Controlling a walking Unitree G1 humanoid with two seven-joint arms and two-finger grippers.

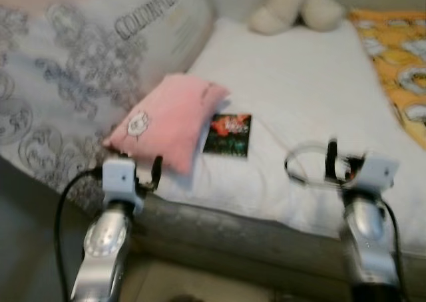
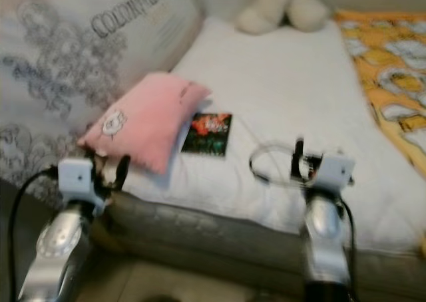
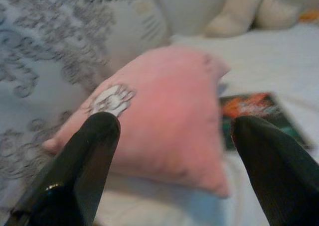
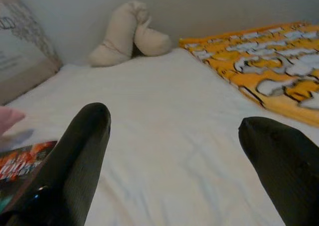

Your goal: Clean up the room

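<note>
At the bed's (image 1: 299, 82) near edge, both grippers hover with fingers spread, holding nothing.

Head views: a pink pillow (image 1: 170, 119) lies on the white sheet against a big patterned cushion (image 1: 73, 62), with a dark book (image 1: 227, 134) just beside it and a thin black cable (image 1: 303, 157) looping near the right gripper (image 1: 331, 161). The left gripper (image 1: 148, 175) sits just below the pillow's corner. A cream plush (image 1: 293, 9) rests at the far end, an orange blanket (image 1: 396, 56) on the right.
Left wrist view: fingers (image 3: 84, 161) wide apart, the pillow between and beyond them.
Right wrist view: fingers (image 4: 75, 161) apart over bare sheet, the book by one fingertip.
</note>
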